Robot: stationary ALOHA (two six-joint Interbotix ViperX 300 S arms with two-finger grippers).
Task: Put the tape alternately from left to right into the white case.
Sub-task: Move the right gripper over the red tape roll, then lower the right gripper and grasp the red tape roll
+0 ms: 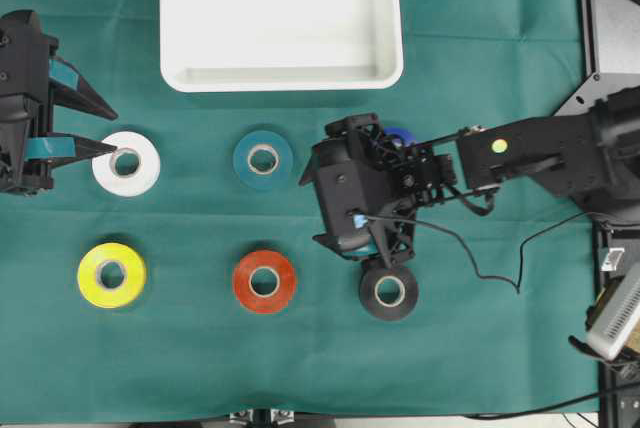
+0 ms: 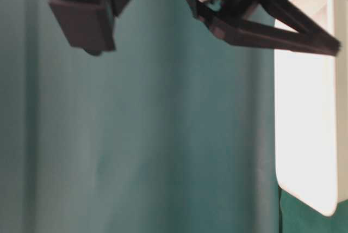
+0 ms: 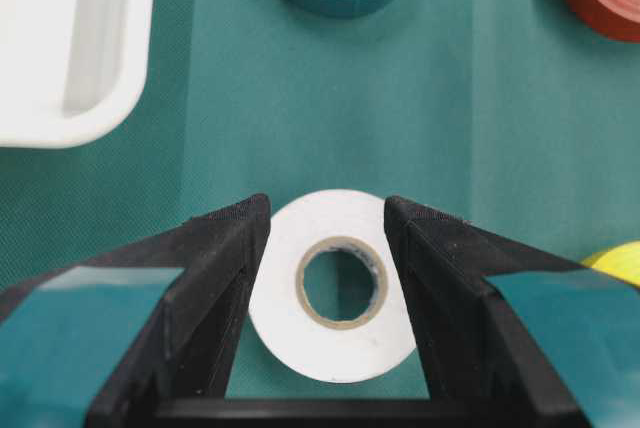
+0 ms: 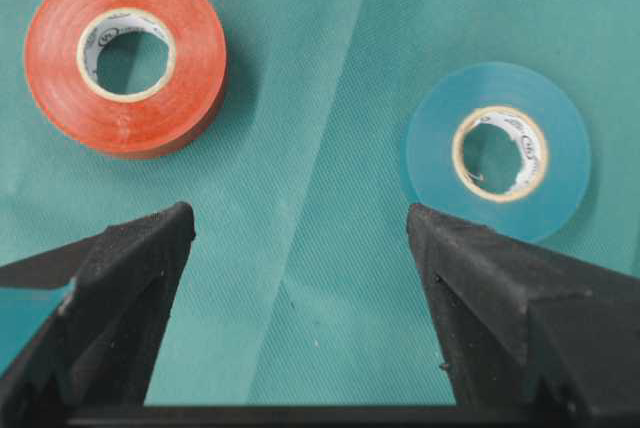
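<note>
here, six ring-shaped tape rolls with pale cores lie on green cloth [image 1: 200, 368] below the white case [image 1: 280, 78]; left gripper [image 3: 327, 278], jaws apart, straddles the white roll [image 3: 335, 283]; right gripper [image 4: 300, 248] gapes.

Both arms are built of matt black plastic and metal. Teal strips are stuck along the tapered fingers of the left gripper [image 1: 105, 126]. A yellow-green dot is carried on the right arm [image 1: 520, 158], with thin black cables looped below it at right of centre.
</note>
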